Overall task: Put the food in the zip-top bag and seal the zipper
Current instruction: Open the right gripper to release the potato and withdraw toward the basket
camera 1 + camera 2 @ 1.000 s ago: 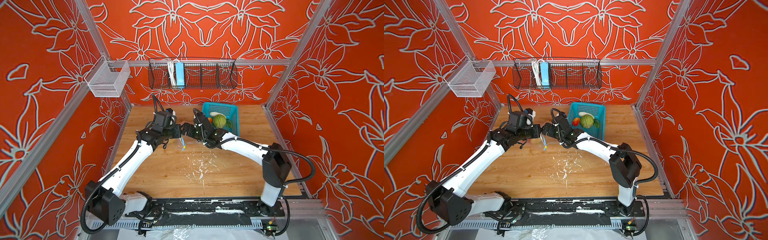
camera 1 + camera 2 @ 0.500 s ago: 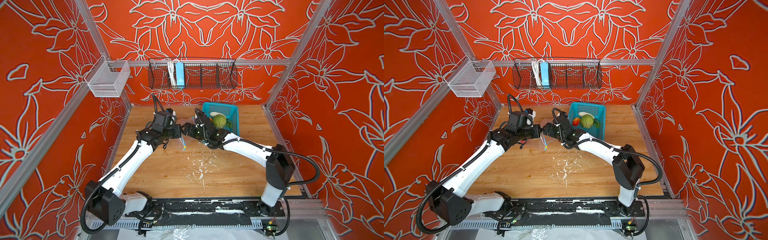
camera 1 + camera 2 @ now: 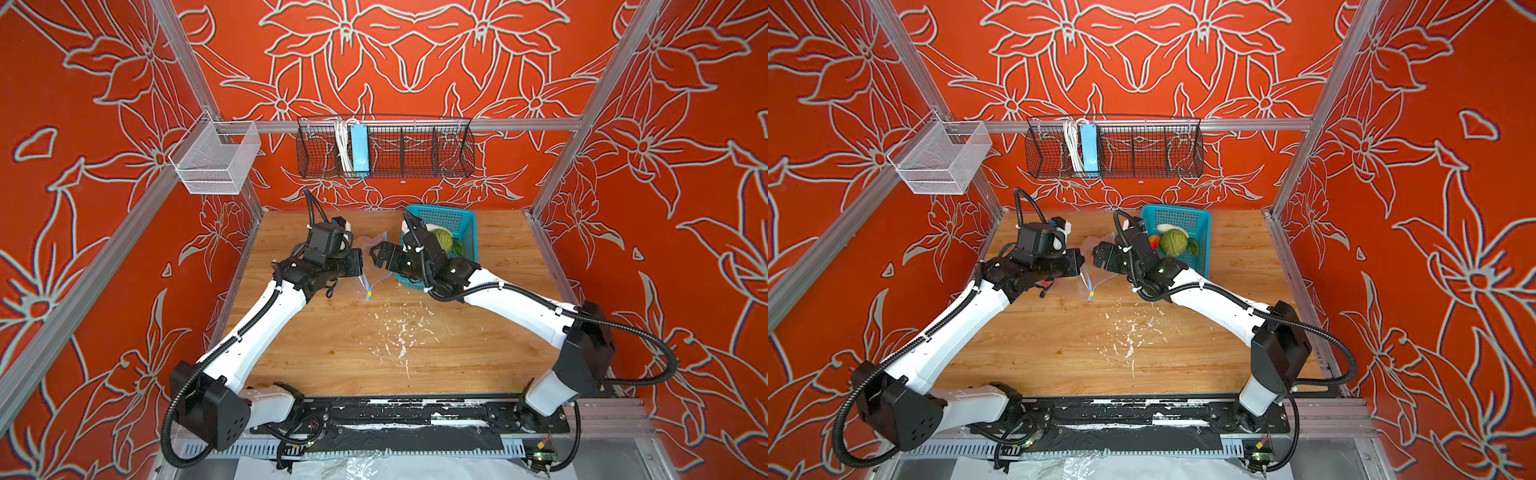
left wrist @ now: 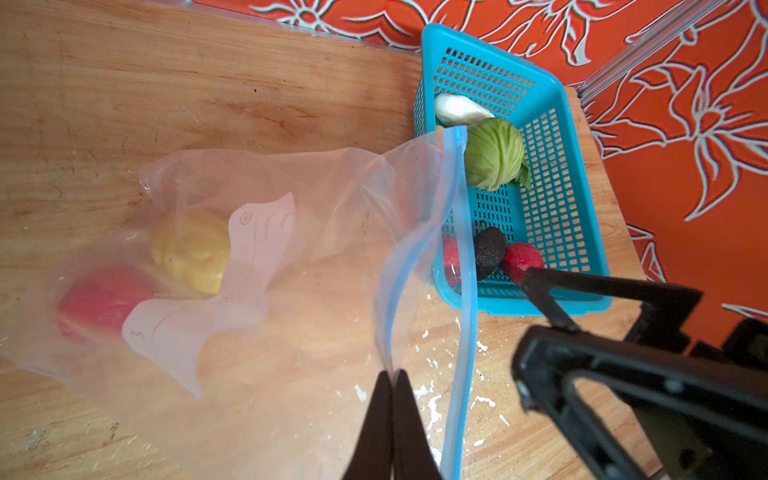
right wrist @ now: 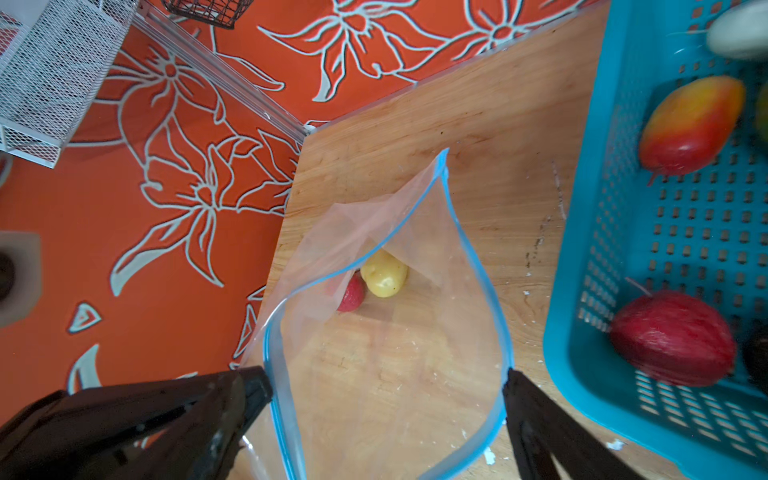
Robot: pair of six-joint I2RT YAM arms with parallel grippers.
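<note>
The zip-top bag (image 4: 332, 208) lies on the wooden table with a yellow potato (image 4: 191, 249) and a red fruit (image 4: 99, 299) inside. My left gripper (image 4: 392, 374) is shut on one lip of its mouth, beside the blue zipper (image 4: 463, 249). My right gripper (image 5: 386, 382) is open wide, and the bag's open mouth (image 5: 473, 266) sits between its fingers. In both top views the two grippers (image 3: 362, 266) (image 3: 376, 255) nearly meet over the bag (image 3: 1090, 249). More food lies in the teal basket (image 4: 582, 208): cabbage (image 4: 494, 153), radish (image 4: 457, 110), avocado (image 4: 489, 251) and red fruits (image 5: 673, 336).
The teal basket (image 3: 465, 220) stands at the back right of the table, just behind my right wrist. A black wire rack with a light-blue power strip (image 3: 359, 147) hangs on the back wall. A white mesh bin (image 3: 214, 160) hangs on the left rail. White flecks (image 3: 401, 332) mark the table's middle.
My right arm's elbow has swung outward to the right while its gripper stays at the bag's mouth. The left arm and its hold on the bag have not changed.
</note>
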